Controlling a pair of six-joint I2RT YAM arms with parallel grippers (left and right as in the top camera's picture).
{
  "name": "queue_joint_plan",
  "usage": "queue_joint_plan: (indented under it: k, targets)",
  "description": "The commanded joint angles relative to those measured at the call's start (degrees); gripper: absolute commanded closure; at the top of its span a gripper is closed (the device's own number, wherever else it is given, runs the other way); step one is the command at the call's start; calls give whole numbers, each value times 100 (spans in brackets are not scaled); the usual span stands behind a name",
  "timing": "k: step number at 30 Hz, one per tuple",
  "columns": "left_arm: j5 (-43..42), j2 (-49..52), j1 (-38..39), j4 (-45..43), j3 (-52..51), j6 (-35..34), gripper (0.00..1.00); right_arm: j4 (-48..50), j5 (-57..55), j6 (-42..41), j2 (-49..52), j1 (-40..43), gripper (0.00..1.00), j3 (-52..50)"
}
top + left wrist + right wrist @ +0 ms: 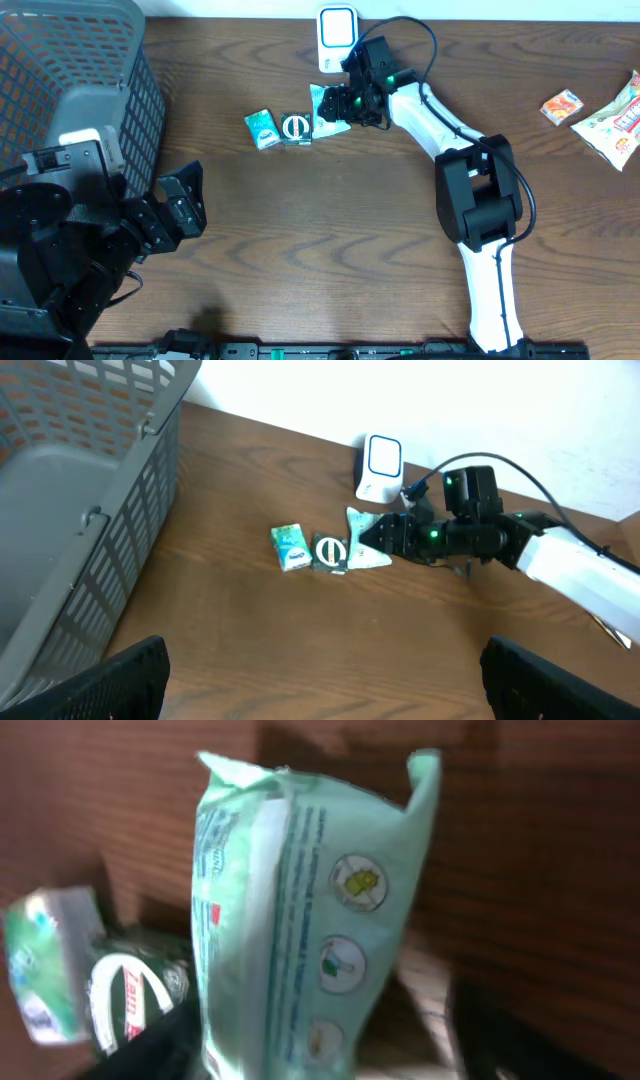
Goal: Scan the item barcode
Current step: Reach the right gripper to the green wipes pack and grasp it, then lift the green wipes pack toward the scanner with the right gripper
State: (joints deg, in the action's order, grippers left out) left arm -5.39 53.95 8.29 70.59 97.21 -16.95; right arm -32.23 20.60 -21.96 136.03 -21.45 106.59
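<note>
A light green packet (300, 900) stands between the fingers of my right gripper (330, 1055), by the left finger, with a gap still showing on the right side. From overhead, the right gripper (347, 108) is over this packet (325, 124) at the back middle of the table. A white scanner (337, 35) stands just behind it. My left gripper (188, 203) hovers wide open over bare wood at the left, holding nothing. The left wrist view shows the packet (366, 547), the scanner (381, 464) and my left gripper (320, 680).
A dark green packet with a white ring (296, 128) and a teal packet (262, 128) lie just left of the light green one. A grey basket (90, 70) fills the back left corner. Snack packets (562, 105) lie at the far right.
</note>
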Motion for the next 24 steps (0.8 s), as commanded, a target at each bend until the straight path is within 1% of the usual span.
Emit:
queue_joint_plan:
  k: [1,2,4,5,14,20,24]
  targets:
    - [74,0,-24,13,42,-52,2,50,380,-136,-31,9,57,-232]
    - [74,0,-24,13,42,-52,2,26,380,-136,-31,9,68,-236]
    - [74,0,-24,13,42,-52,2,-26,396,-136,-31,7,98,-236]
    - [74,0,-24,13,42,-52,2,-57,455,-136,-35,9,99,-234]
    - [74,0,-24,13,42,-52,2,-192,2135,-44,-260,385,99,-232]
    - [74,0,-24,13,42,-52,2,-695,2503,542,-778,487,99,-232]
    - [74,0,-24,13,42,-52,2,-785,2503,903,-1408,485,99,-232]
